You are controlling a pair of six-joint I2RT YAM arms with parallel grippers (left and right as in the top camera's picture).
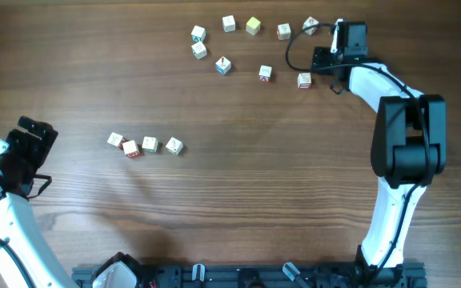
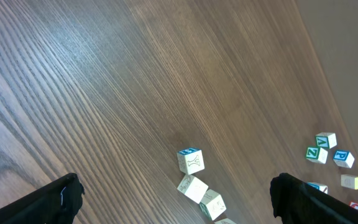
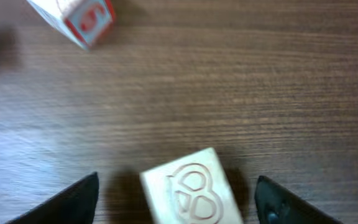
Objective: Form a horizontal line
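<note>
The table (image 1: 238,200) is brown with fine wood grain. The horizontal line (image 1: 145,146) is whitish with touches of red. One loose cube (image 1: 252,26) is yellow-green, and a cream cube (image 3: 191,190) bears a faint reddish outline.

Spot 9 loose cubes (image 1: 223,65) scattered in a ragged arc across the far part of the wood-grain table (image 1: 238,200), most apart from the rest. Among them, note a yellow-topped cube (image 1: 253,26) in the back row between 2 whitish neighbours, and a red-marked cube (image 1: 266,74) nearer the middle. Close up in the right wrist view, make out a pale cube (image 3: 188,193) with a looped figure embossed on top, lying slightly askew to the grain.
</note>
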